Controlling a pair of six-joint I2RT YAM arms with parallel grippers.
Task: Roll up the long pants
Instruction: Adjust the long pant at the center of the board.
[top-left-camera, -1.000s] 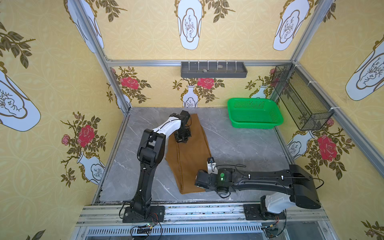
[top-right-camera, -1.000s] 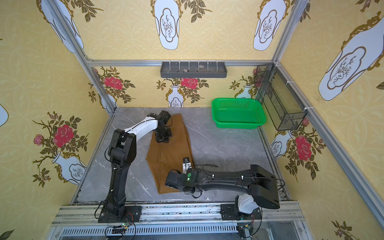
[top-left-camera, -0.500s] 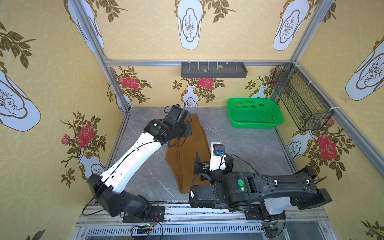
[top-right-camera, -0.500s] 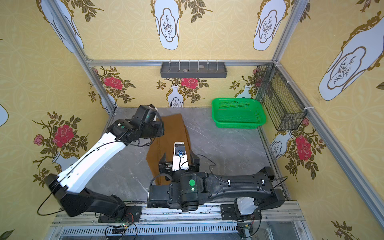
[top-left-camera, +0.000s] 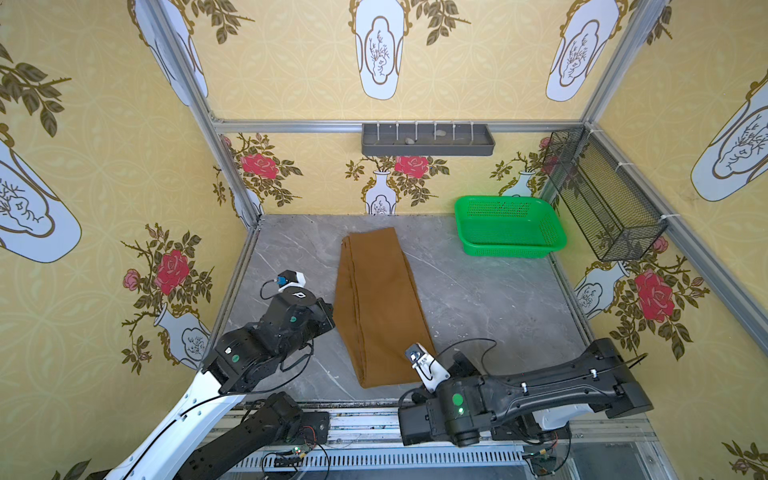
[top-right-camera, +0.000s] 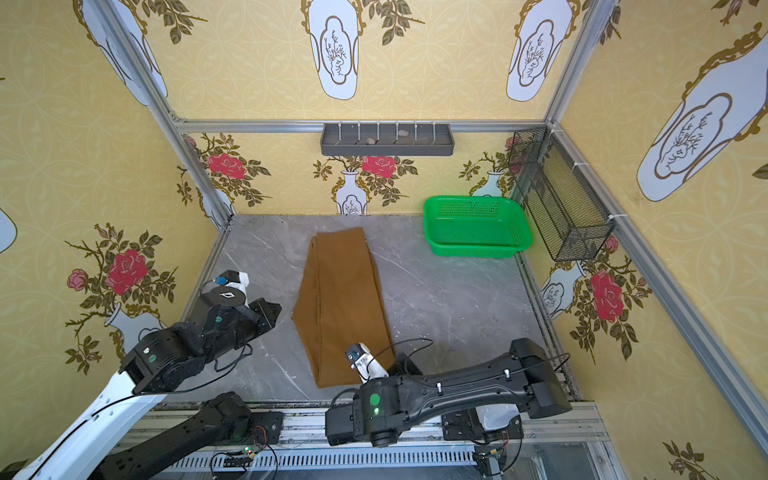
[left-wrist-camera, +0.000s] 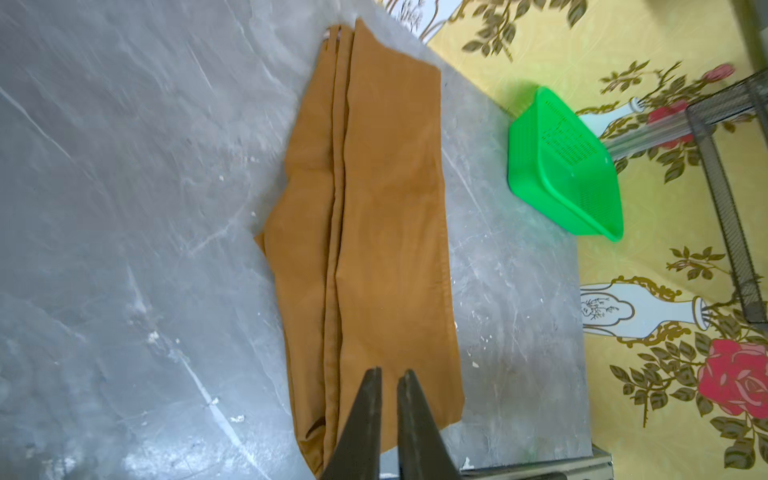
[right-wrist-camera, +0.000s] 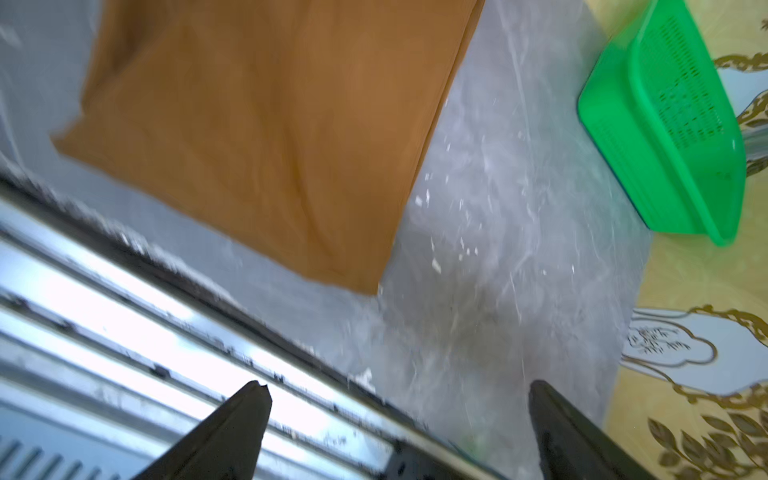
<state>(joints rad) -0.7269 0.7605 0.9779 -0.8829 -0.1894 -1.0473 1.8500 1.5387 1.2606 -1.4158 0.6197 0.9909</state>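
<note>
Right gripper: my right gripper (right-wrist-camera: 399, 386) hangs at 5 o'clock over the table's front edge, jaws spread wide and holding nothing.
Left gripper: my left gripper (left-wrist-camera: 388, 374) sits at 8 o'clock, jaws drawn together with nothing between them. In its wrist view the tips point at the near end of the cloth.
Task item: the ochre-brown cloth long pants (top-left-camera: 380, 307) lie flat on the grey marbled tabletop (top-left-camera: 478, 299). They are folded lengthwise into one long strip running from 6 o'clock towards 12 o'clock.
In the way: in both top views my right arm's white wrist camera (top-left-camera: 424, 368) overlaps the strip's near right corner. I cannot tell if it touches.
Basket: the green perforated plastic basket (top-left-camera: 511, 247) stands at 1 o'clock, well apart from the pants. I see only its own floor inside.
Cage: the black wire-mesh wall basket (top-left-camera: 602, 199) hangs at 2 o'clock. I cannot make out its contents.
Shelf: the grey divided wall tray (top-left-camera: 428, 148) at 12 o'clock holds small pale pebble-like bits (top-left-camera: 440, 133).
</note>
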